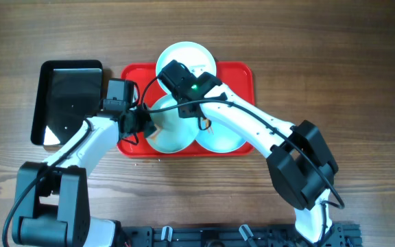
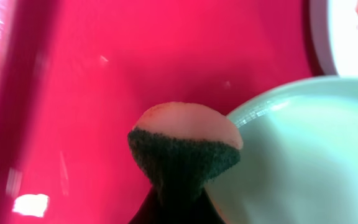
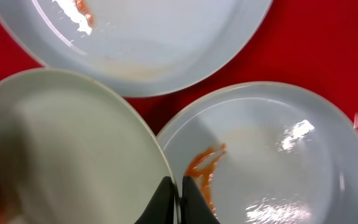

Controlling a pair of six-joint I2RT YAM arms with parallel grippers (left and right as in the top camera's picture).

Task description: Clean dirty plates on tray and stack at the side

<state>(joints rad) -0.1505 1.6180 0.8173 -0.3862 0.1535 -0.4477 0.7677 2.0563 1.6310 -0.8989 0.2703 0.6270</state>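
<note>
Left hand (image 2: pixel 176 208) pinches a green-backed sponge (image 2: pixel 185 146) over the red tray (image 2: pixel 92 93). Right hand (image 3: pixel 179 200) nips the rim of the plate (image 3: pixel 61 143) at its left. A smeared plate (image 3: pixel 272 155) lies to its right and a third plate (image 3: pixel 154 43) ahead.

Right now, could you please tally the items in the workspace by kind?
plates: 3
red tray: 1
black tray: 1
sponge: 1
Total: 6
</note>
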